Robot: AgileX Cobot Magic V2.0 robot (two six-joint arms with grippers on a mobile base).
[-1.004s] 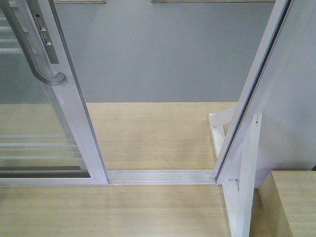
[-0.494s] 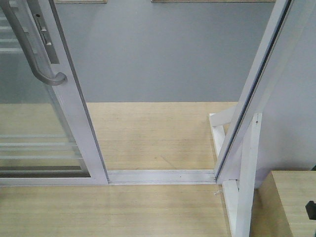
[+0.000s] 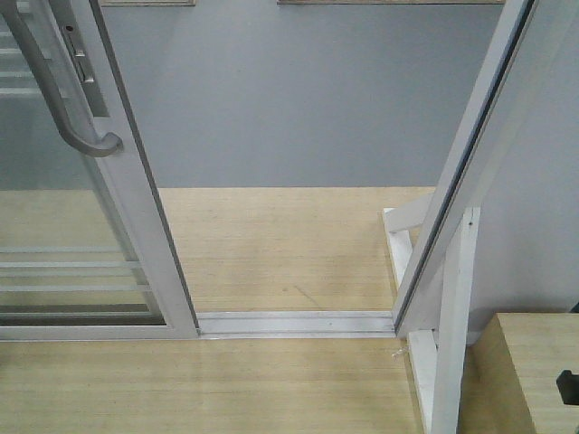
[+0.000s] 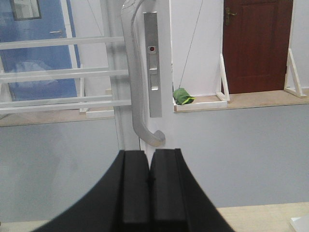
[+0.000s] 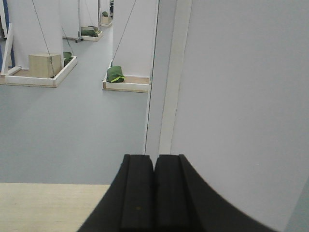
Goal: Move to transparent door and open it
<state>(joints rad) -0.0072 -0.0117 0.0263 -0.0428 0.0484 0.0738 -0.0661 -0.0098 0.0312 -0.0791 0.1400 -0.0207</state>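
Note:
The transparent door (image 3: 81, 235) stands at the left of the front view, slid aside, with thin white bars across the glass and a white upright (image 3: 145, 217). Its curved grey pull handle (image 3: 63, 99) hangs on that upright. In the left wrist view the handle (image 4: 133, 77) and its lock plate (image 4: 153, 72) are straight ahead. My left gripper (image 4: 149, 157) is shut and empty, its tips just below the handle's hooked lower end, not touching it. My right gripper (image 5: 154, 160) is shut and empty, facing the white door jamb (image 5: 166, 72).
The doorway is open between the door's upright and the slanted white jamb (image 3: 461, 163), with a metal floor track (image 3: 294, 323) across it. White braces (image 3: 452, 316) and a wooden box (image 3: 543, 362) stand at the right. A black part (image 3: 568, 387) shows at the right edge.
A black part has come into the lower right edge of the front view. The door and its handle have not moved.

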